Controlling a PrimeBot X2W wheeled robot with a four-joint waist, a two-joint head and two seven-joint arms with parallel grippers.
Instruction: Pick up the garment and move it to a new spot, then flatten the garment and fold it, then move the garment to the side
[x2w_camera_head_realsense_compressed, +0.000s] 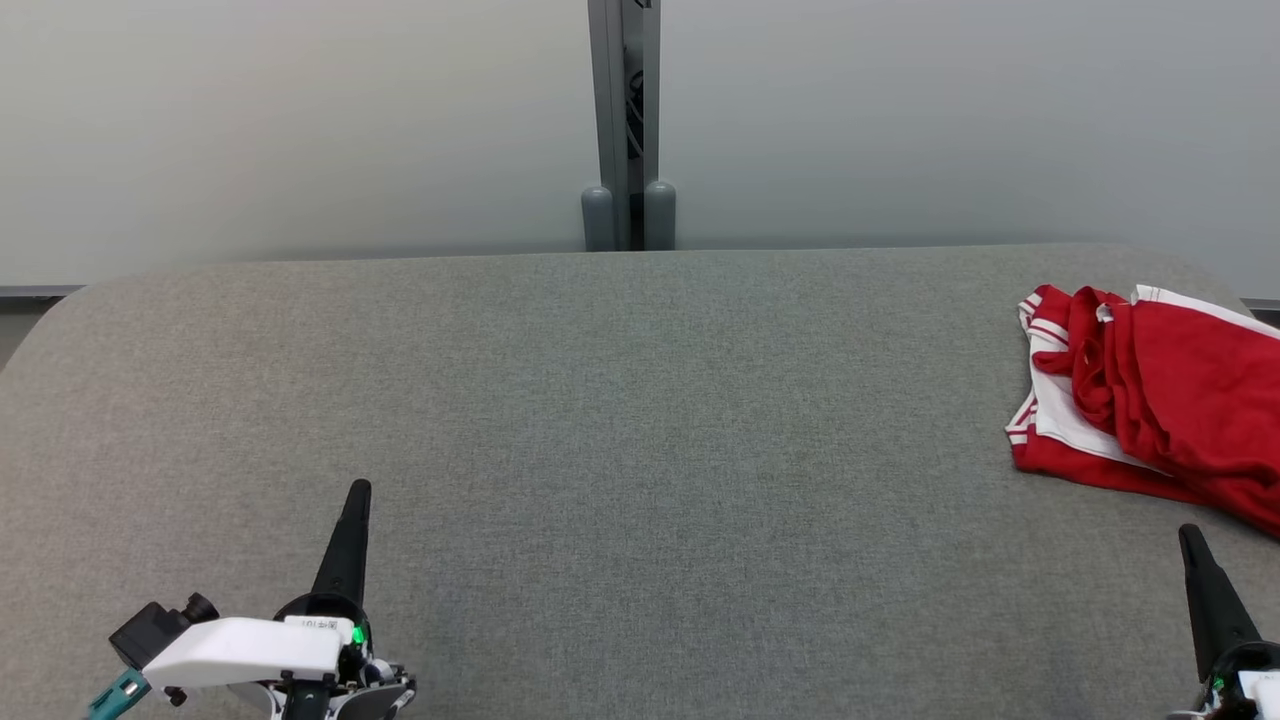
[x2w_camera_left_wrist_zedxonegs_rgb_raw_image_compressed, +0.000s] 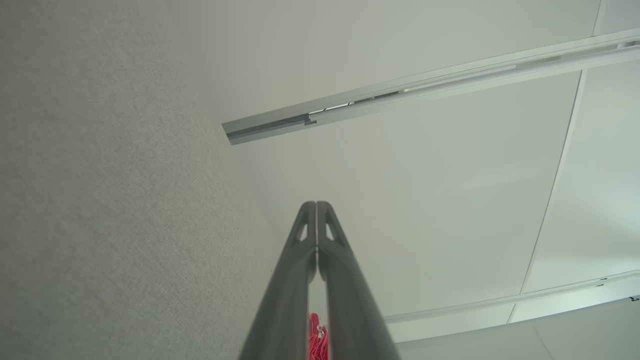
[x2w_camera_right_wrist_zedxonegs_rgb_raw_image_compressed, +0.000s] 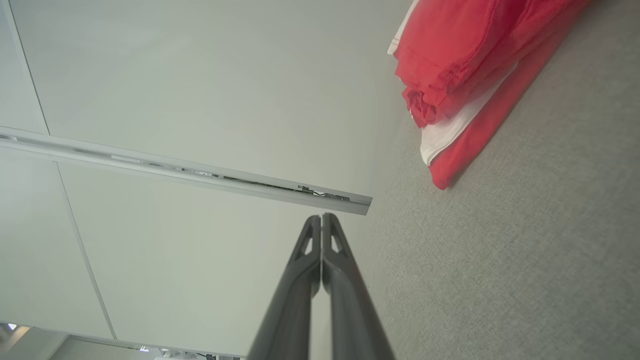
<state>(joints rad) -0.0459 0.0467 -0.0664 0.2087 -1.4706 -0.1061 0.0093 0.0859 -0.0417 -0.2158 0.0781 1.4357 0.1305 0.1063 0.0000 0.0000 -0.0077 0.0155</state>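
Observation:
The garment (x2w_camera_head_realsense_compressed: 1150, 400) is a red piece of clothing with white panels and stripes, lying bunched at the far right of the grey table (x2w_camera_head_realsense_compressed: 620, 420), partly cut off by the head view's edge. It also appears in the right wrist view as the garment (x2w_camera_right_wrist_zedxonegs_rgb_raw_image_compressed: 465, 65) at the top right, and a sliver of red garment (x2w_camera_left_wrist_zedxonegs_rgb_raw_image_compressed: 316, 342) peeks between the left fingers. My left gripper (x2w_camera_head_realsense_compressed: 358, 488) rests shut at the lower left, far from the cloth. My right gripper (x2w_camera_head_realsense_compressed: 1188, 532) is shut, just in front of the garment's near edge, holding nothing. In the wrist views the left gripper (x2w_camera_left_wrist_zedxonegs_rgb_raw_image_compressed: 316, 204) and right gripper (x2w_camera_right_wrist_zedxonegs_rgb_raw_image_compressed: 321, 217) have their tips pressed together.
A pale partition wall (x2w_camera_head_realsense_compressed: 300, 120) runs behind the table, with a grey vertical post (x2w_camera_head_realsense_compressed: 625, 120) at its middle. The table's felt surface stretches wide between the two grippers, with rounded back corners.

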